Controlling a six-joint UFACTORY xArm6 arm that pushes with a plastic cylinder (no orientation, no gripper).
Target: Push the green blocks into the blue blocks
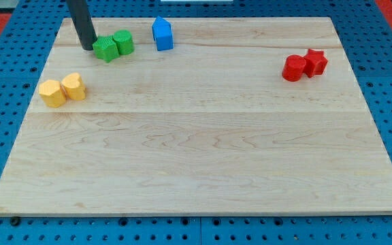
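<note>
So our tip point(87, 47) sits right at the left side of the two green blocks point(113, 45), far-left on the counter point(203, 143). No jaws on this rig, only the rod, so nothing to spread or pinch. The blue block point(162, 34) is just to the right of the greens, slightly farther back. We'd push straight right, angling a touch toward the far edge, and go slow so the pair doesn't split.

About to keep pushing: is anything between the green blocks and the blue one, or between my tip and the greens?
Nothing visible. My tip sits right at the view's left side of the two green blocks, and only bare board separates them from the blue block to their right.
</note>
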